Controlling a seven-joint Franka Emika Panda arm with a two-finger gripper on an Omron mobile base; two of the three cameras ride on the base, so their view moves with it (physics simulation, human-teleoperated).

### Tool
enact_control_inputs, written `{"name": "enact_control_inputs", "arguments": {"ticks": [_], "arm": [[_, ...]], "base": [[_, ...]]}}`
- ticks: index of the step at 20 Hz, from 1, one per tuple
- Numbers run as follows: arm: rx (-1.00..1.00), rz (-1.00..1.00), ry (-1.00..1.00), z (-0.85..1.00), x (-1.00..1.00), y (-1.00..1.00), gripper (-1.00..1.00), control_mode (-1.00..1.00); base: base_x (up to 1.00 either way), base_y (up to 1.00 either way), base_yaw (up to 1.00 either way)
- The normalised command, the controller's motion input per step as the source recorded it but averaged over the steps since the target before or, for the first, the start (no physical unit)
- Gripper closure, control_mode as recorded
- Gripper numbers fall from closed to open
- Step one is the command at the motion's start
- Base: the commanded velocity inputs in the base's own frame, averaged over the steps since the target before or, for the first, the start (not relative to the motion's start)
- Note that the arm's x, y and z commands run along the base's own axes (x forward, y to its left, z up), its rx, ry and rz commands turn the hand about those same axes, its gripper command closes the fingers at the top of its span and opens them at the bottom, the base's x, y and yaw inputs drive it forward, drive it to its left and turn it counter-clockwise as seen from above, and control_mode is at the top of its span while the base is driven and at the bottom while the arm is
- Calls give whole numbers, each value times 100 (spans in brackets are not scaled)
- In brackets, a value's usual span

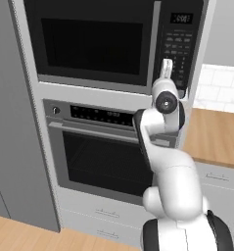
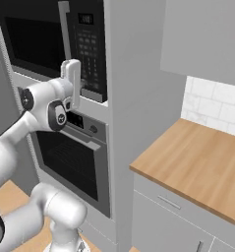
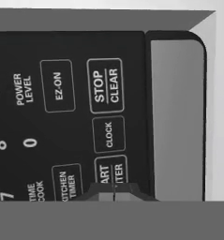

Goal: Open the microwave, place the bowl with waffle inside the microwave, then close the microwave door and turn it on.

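microwave (image 1: pixel 113 41): black, built into the tall grey cabinet column, directly above the steel-trimmed oven (image 1: pixel 101 147)
microwave door (image 1: pixel 91 44): shut flat against the cavity, its grey vertical bar handle (image 1: pixel 156 44) just left of the keypad
keypad panel (image 3: pixel 71 117): on the microwave's right side, a small digital display (image 1: pixel 181 18) at its top; in the hand view the labels read sideways, with stop/clear (image 3: pixel 105 86), clock and ez-on legible
gripper (image 3: pixel 114 192): fingertips pressed together with no gap, nothing between them, tips right at the start/enter key (image 3: pixel 111 171); contact cannot be told
arm: reaches up from the base, the hand (image 2: pixel 72 81) upright against the lower keypad
counter (image 2: pixel 197 167): wooden top to the right of the cabinet column, white tiles behind
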Motion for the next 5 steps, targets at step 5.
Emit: {"name": "enact_control_inputs", "arguments": {"ticks": [5], "arm": [[-3, 2, 9, -98, 100, 1, 100, -100]], "base": [[0, 0, 0]]}}
